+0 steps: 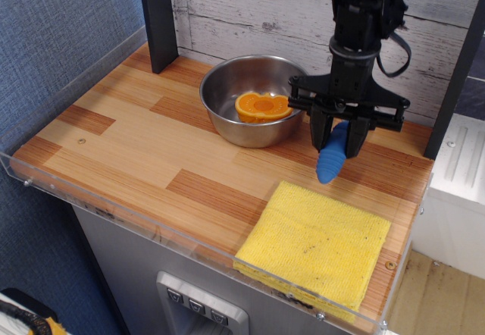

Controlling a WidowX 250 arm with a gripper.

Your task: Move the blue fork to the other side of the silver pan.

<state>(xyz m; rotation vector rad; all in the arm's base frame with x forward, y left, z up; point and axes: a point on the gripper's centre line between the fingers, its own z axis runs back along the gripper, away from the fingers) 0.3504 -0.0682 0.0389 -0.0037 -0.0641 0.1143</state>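
Observation:
The blue fork (pixel 333 156) hangs handle-down, its ribbed blue handle showing below my gripper (pixel 340 134); the tined head is hidden between the fingers. My black gripper is shut on the fork, just right of the silver pan (pixel 235 85), with the handle's tip close to or touching the wooden tabletop. The pan stands at the back middle of the table and holds an orange half-fruit toy (pixel 262 107).
A yellow cloth (pixel 314 245) lies at the front right corner, just below the fork. A dark post (pixel 159 18) stands behind the pan at the left. Clear plastic walls (pixel 114 206) edge the table. A white plank wall is behind.

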